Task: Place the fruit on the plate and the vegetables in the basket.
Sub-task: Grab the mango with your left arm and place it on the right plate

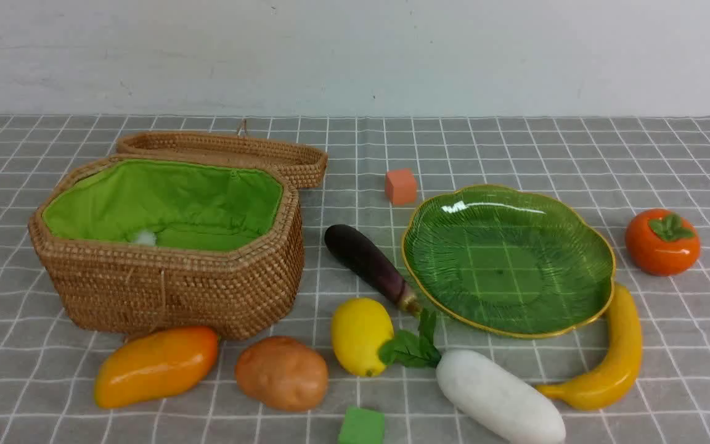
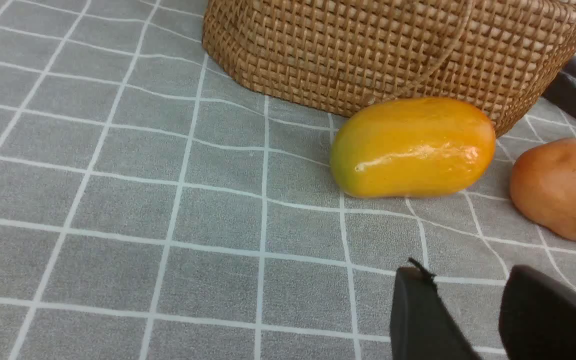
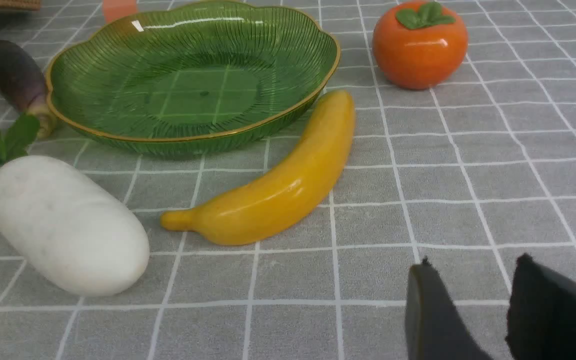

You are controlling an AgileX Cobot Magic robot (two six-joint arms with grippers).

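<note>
The open wicker basket [image 1: 170,283] stands at the left, the green plate [image 1: 509,259] at the right, bare. The mango [image 1: 155,365], potato [image 1: 281,372], lemon [image 1: 360,335], radish [image 1: 497,394] and banana [image 1: 614,357] lie along the front. The eggplant [image 1: 367,262] lies between basket and plate. The persimmon [image 1: 662,241] sits right of the plate. Neither gripper shows in the front view. My left gripper [image 2: 465,280] is open and empty, short of the mango [image 2: 412,147]. My right gripper [image 3: 473,267] is open and empty, short of the banana [image 3: 278,187].
An orange cube [image 1: 400,186] sits behind the plate and a green cube [image 1: 361,427] at the front edge. The basket's lid [image 1: 225,151] lies open behind it. A grey checked cloth [image 1: 669,154] covers the table, with a wall behind.
</note>
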